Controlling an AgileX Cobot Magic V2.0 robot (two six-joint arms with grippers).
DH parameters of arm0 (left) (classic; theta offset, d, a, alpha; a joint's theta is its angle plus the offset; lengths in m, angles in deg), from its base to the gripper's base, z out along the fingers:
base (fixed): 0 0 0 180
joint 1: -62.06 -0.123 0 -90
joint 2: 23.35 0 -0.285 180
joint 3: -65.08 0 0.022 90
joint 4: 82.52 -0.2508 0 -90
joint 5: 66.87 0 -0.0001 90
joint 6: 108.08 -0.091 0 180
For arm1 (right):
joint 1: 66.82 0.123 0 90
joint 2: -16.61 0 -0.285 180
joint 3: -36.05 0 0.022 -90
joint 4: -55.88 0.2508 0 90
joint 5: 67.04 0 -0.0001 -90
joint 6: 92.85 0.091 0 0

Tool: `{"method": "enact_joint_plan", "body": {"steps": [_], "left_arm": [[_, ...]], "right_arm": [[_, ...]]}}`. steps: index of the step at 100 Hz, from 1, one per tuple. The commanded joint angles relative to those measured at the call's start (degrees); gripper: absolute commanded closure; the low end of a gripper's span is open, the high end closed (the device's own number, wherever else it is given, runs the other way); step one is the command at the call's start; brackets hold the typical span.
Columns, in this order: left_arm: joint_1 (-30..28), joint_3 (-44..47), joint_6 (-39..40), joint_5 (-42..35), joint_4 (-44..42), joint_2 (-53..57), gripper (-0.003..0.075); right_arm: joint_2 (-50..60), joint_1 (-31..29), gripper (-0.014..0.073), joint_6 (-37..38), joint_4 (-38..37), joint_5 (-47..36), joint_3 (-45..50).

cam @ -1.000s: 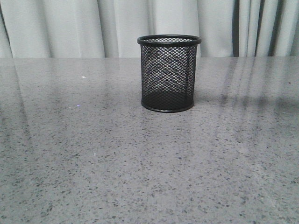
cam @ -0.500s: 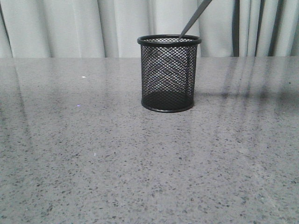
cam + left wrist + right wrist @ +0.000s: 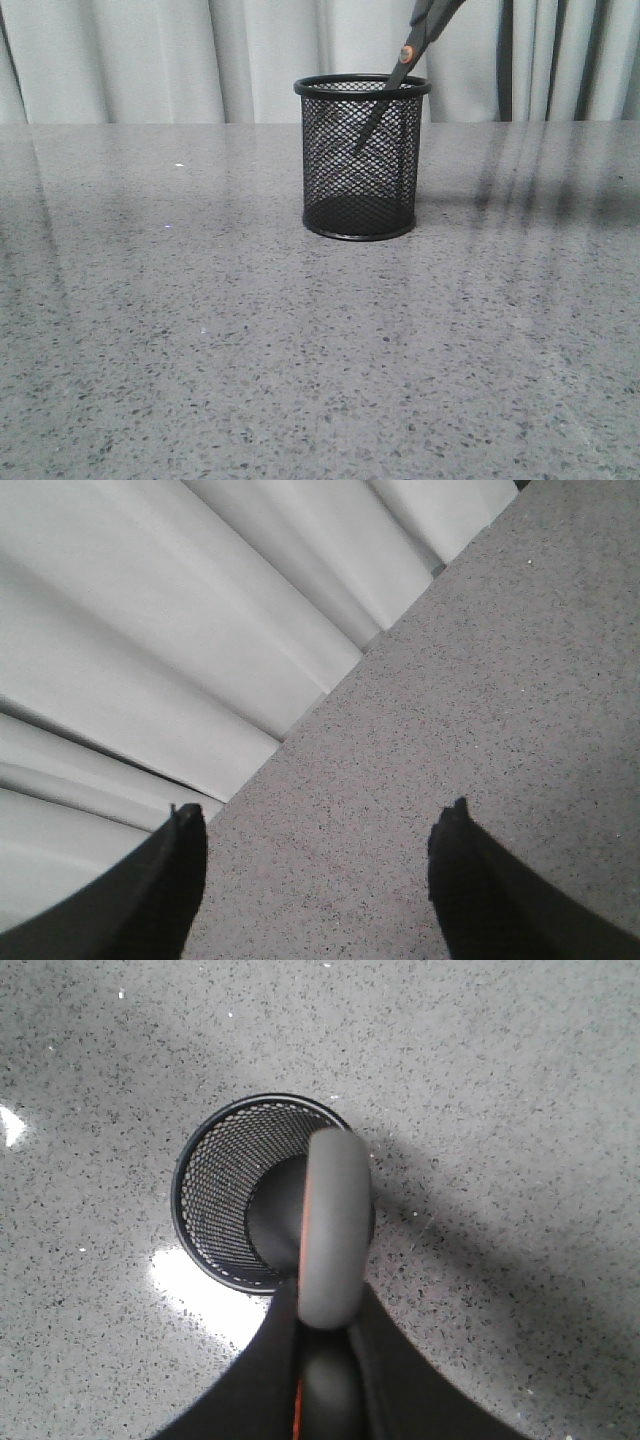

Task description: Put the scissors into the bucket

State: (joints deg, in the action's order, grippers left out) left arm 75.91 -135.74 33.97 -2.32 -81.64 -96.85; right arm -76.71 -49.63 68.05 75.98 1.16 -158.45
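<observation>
Front view shows the scissors (image 3: 405,62) entering the bucket (image 3: 361,158) from 1 o'clock, blades tilted, tips inside the mesh about halfway down and not yet on the base. The orange pivot spot sits just above the rim at its 3 o'clock side. The bucket stands upright on the tabletop (image 3: 200,340), at 12 o'clock from centre.

Right wrist view: the right gripper (image 3: 322,1360) is clamped on the scissors' handle end, one grey-edged loop projecting over the bucket's mouth. I see the left gripper (image 3: 315,880) with its fingers spread and nothing between them, over bare tabletop beside the curtain (image 3: 150,630).

Risks, as I judge them:
1. The tilted blades lie close to the rim; further descent on this slant could press sideways and tip or slide the light bucket.
2. Tips could snag in the wire mesh.
3. The scissors appear longer than the bucket is tall; released at this tilt, the handle weight could topple it.

No brand, label or writing is legible on any item.
</observation>
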Motion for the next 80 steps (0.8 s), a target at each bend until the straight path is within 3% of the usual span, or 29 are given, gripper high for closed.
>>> {"method": "enact_joint_plan", "body": {"steps": [1, 38, 45, 65, 80], "left_arm": [[-0.14, -1.61, 0.77, -3.66, 0.70, 0.95, 0.0284], [-0.14, -1.61, 0.77, -3.66, 0.70, 0.95, 0.0284], [-0.14, -1.61, 0.77, -3.66, 0.70, 0.95, 0.0284], [-0.14, -1.61, 0.77, -3.66, 0.70, 0.95, 0.0284], [-0.14, -1.61, 0.77, -3.66, 0.70, 0.95, 0.0284]], "right_arm": [[0.50, 0.10, 0.0638, 0.04, 0.73, -1.10, -2.88], [-3.24, 0.10, 0.0629, 0.04, 2.75, 0.24, -3.59], [-3.37, 0.10, 0.0576, 0.04, 3.11, 0.48, -3.59], [-3.37, 0.10, 0.0315, 0.04, 3.73, 0.48, -3.59], [-2.71, -0.27, 0.0302, 0.04, 2.55, -0.56, -3.59]]}}
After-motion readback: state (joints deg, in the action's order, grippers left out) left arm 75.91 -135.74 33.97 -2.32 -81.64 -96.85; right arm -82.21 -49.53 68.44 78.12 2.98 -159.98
